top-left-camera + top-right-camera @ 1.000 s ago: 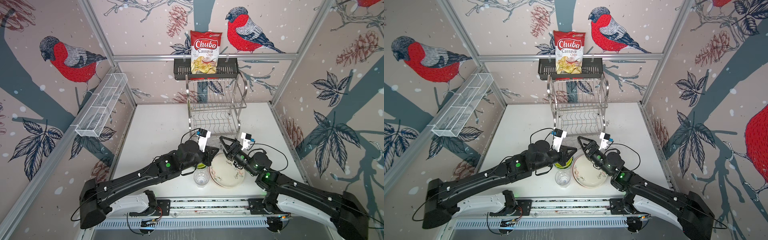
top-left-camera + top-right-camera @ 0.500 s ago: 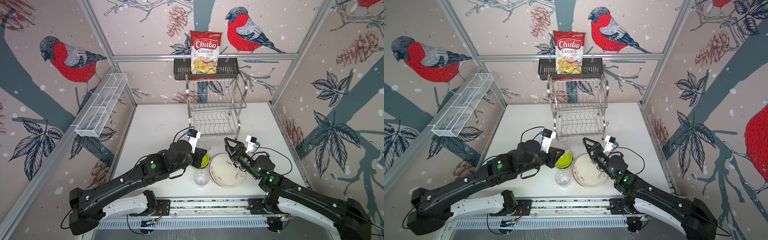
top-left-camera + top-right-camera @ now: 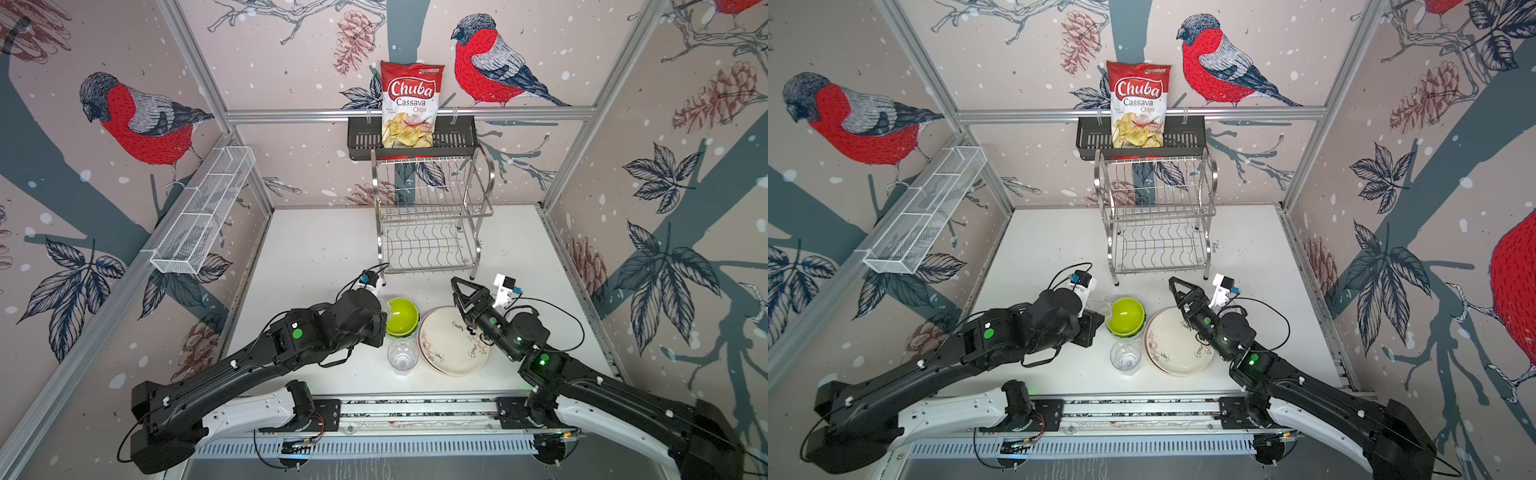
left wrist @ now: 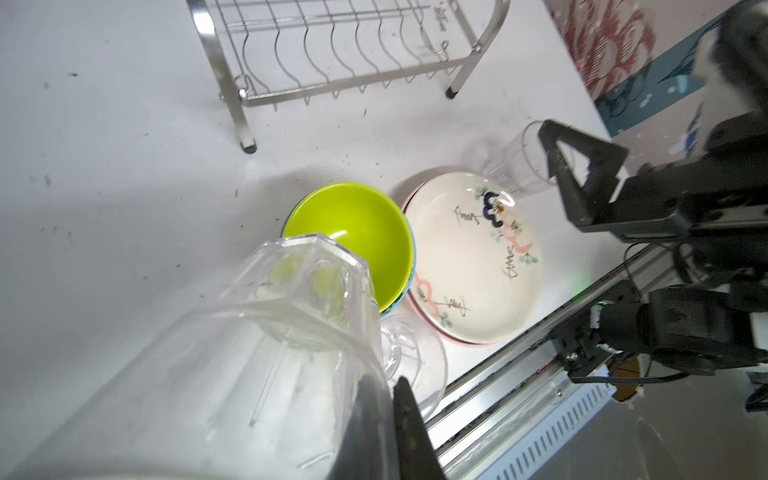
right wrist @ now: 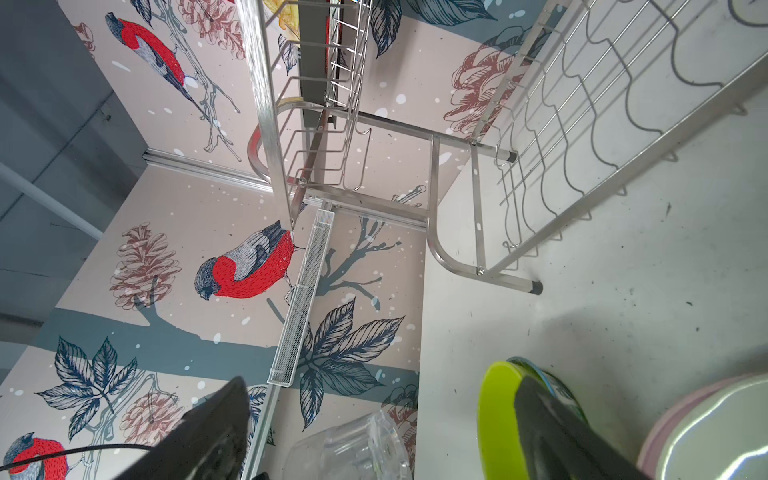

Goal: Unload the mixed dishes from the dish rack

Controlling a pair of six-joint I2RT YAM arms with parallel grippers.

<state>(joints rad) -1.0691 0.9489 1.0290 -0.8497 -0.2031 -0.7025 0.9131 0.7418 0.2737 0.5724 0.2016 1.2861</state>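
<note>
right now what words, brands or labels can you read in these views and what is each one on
"Chuba": red-and-white foil chips bag, white script on red.
"Cassava Chips": same bag, below the brand.
Small print on that bag: too small to read.
Scribbled dark marks on the cream round doodled plate: not legible.

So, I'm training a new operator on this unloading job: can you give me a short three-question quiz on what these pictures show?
1. True or false: the dish rack holds a plate.
2. What is the left gripper shut on? A) a mug B) a clear tumbler C) a fork
3. Fill in: the cream plate lies on top of a ____ plate.
Key: 1 false; 2 B; 3 pink.
</note>
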